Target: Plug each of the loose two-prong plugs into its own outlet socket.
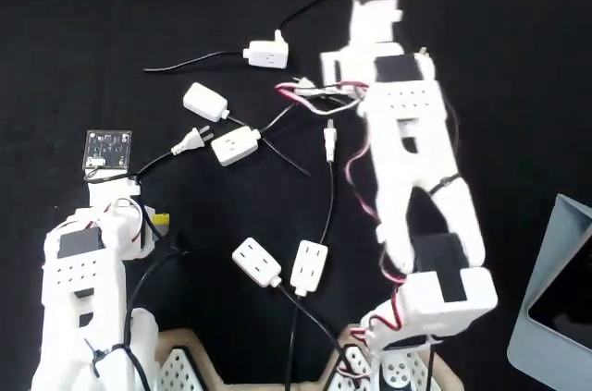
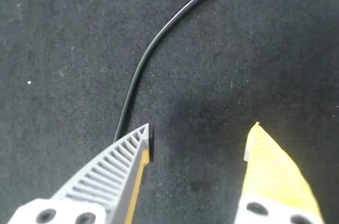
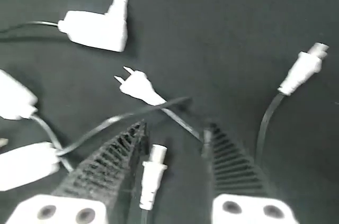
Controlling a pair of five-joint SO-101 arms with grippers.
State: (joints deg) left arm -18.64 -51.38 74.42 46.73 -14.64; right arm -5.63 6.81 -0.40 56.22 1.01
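The loose plugs and sockets lie spread over the middle of the black surface (image 1: 481, 30). In the high view a two-prong plug (image 1: 191, 140) lies left of centre, just beside a white socket block (image 1: 235, 144). A second plug (image 1: 329, 140) lies near the centre, and an angled socket (image 1: 265, 54) is in the upper middle. Two more socket blocks (image 1: 256, 262) lie side by side in the lower middle. As far as I can judge, one plug is already seated in the upper-middle socket.

The right end effector (image 3: 175, 128) is released, with its jaws apart. A small white plug (image 3: 151, 173) lies between them, close to one jaw, and it does not look gripped. The left end effector (image 2: 201, 128) is also released and hangs over bare surface beside a black cord (image 2: 159, 38).

I expect the plugs to be light, hard and rather smooth, so a weak pinch may let them slip or twist. The best hold is probably across the plastic body just behind the prongs, never on the prongs or on the soft cord. The cords will drag and pull the plug sideways. The socket blocks are light too and may slide when pushed, so the other arm should hold the block.
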